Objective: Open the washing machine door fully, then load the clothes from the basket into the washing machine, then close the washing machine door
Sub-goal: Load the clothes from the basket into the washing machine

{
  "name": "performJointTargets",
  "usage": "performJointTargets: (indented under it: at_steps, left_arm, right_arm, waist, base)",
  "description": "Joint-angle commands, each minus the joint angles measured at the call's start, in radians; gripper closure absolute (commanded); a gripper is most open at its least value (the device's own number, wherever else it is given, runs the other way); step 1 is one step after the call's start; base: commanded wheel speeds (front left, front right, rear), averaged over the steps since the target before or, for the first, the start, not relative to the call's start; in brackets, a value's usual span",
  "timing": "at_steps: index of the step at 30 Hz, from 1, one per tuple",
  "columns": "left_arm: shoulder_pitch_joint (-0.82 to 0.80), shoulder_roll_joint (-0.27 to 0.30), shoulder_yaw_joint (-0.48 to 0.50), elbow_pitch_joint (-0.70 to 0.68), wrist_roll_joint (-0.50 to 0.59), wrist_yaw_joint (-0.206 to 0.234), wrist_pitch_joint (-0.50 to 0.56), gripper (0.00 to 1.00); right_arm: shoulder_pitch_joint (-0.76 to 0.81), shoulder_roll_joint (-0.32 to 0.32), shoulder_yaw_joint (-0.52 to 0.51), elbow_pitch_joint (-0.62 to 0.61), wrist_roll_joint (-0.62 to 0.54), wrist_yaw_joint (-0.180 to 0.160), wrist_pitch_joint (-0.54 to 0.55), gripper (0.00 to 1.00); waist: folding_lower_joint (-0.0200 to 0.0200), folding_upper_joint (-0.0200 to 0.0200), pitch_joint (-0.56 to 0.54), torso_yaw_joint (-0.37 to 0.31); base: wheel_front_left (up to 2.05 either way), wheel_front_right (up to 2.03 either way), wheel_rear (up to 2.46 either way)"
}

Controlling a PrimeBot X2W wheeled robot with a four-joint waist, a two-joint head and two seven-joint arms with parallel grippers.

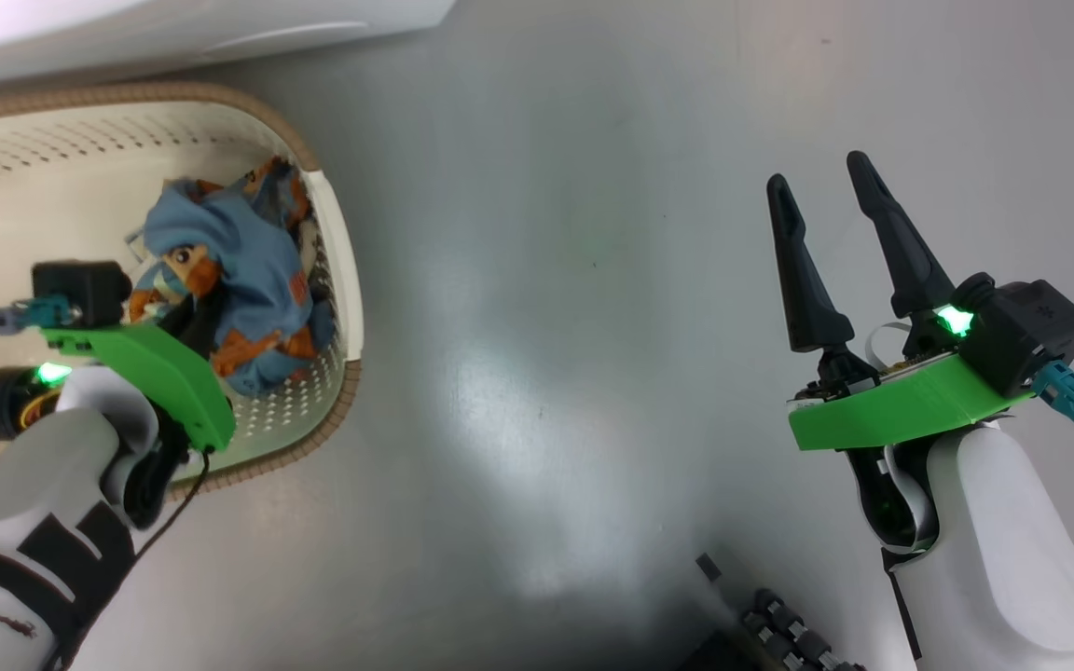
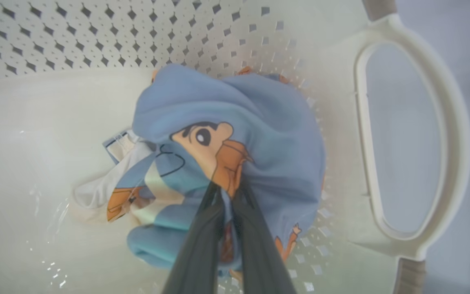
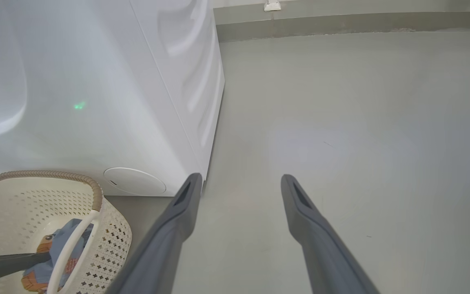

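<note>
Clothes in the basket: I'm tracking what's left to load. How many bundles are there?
1 distinct bundle of clothes, lying against the wall of the basket by its handle, pinched in the left gripper. A second may be hidden underneath.

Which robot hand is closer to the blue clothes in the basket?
The left. The left gripper is down in the basket, pinching the clothes. The right gripper is open above the floor, away from the basket.

You have a smooth grey floor that shines a little under the light. On it stands the basket, near the foot of the washing machine. The machine rests on the same floor.
</note>
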Motion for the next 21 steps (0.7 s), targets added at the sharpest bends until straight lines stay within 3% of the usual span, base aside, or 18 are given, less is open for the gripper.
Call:
performJointTargets:
  at_steps: [1,9,21]
  left_arm:
    - [0.008,0.024,0.046,-0.011,-0.004,-0.001,-0.006,1.00]
    - [0.091,0.020,0.227,-0.053,0.110,-0.001,-0.006,1.00]
    - [0.281,-0.040,0.557,-0.195,0.363,-0.001,-0.006,1.00]
  right_arm:
    - [0.031,0.005,0.017,-0.014,-0.010,0.002,-0.005,0.00]
    - [0.045,-0.002,0.012,0.005,-0.008,0.002,-0.005,0.00]
    - [0.089,-0.032,-0.012,0.026,0.000,0.002,-0.005,0.00]
  waist:
    - [0.0000,-0.0001,-0.026,0.017]
    - [0.0000,-0.0001,-0.111,0.054]
    - [0.0000,-0.0001,-0.261,0.120]
  base:
    - [0.00,0.00,0.00]
    - [0.00,0.00,0.00]
    - [0.00,0.00,0.00]
